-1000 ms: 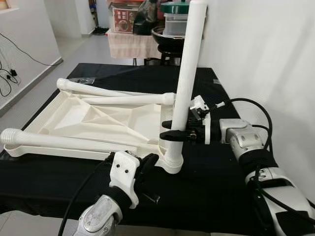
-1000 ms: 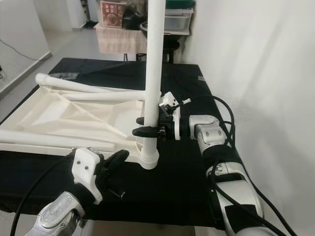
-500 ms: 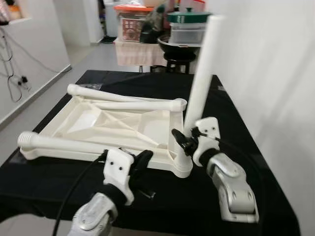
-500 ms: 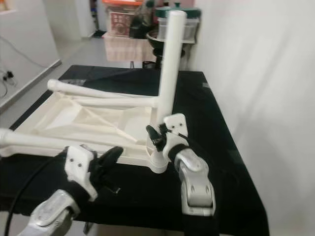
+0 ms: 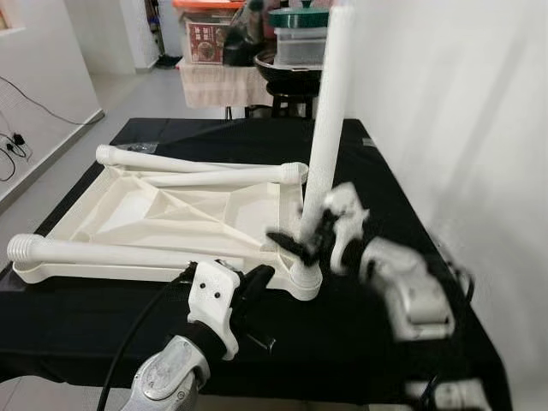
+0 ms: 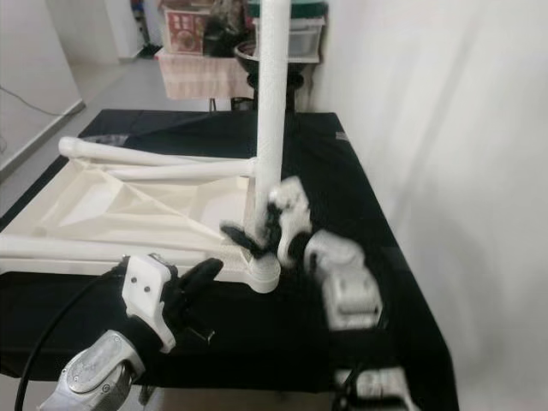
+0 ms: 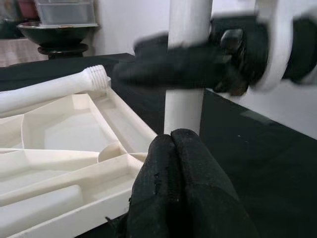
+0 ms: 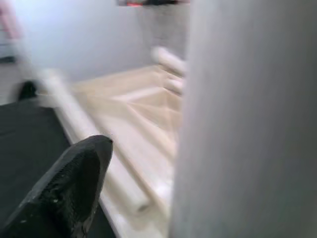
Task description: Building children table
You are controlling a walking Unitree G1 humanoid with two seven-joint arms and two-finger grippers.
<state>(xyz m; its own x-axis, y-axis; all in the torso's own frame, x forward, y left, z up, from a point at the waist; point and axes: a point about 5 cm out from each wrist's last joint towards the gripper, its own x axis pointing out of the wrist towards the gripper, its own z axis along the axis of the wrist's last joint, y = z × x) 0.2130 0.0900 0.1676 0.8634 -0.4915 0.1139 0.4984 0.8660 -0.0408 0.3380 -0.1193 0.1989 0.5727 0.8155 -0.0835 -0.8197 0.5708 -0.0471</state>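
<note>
Left eye view, near to far: left gripper [image 5: 257, 278] is sitting low at the front edge of the black table [image 5: 402, 214], fingers pressed together on nothing, tips just short of the tabletop's near-right corner. The white tabletop [image 5: 163, 214] is lying upside down on the black cloth. One upright leg [image 5: 328, 128] is standing in that near-right corner socket. Right gripper [image 5: 295, 244] is blurring with motion, fingers spread on either side of the upright leg near its base; can't tell whether they are touching it. Three more legs are lying across the tabletop: one along the near edge [image 5: 103, 252], two at the far edge [image 5: 223, 177] [image 5: 154, 157]. Four legs total. Behind the table, a cluttered bench [image 5: 224, 77] is standing.
</note>
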